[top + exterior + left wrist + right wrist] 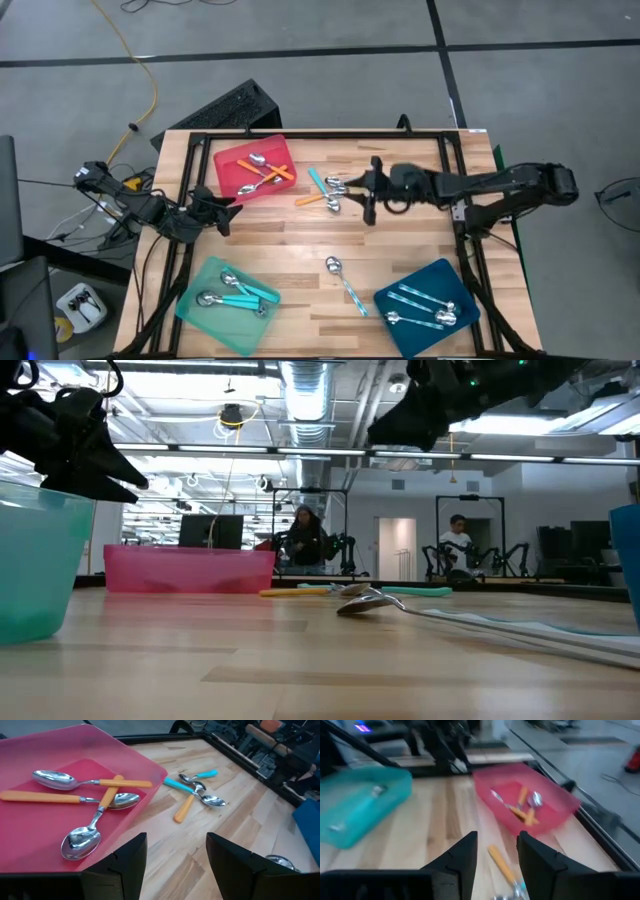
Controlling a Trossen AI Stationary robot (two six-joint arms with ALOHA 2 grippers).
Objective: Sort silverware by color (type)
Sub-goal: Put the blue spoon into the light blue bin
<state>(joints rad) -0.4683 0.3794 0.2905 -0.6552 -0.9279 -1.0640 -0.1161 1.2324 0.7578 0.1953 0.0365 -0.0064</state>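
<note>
Right gripper [369, 197], fingers parted and empty, hangs high above a small heap of loose spoons [330, 192] near the middle of the bench's far edge; the orange-handled spoon [501, 864] lies under its fingertips, long axis running toward the red tray [228, 177]. Left gripper [226, 212], also spread and empty, waits beside that tray. One pale patterned spoon [346, 284] lies alone mid-bench. Shiny metal bowls, thin plastic handles
</note>
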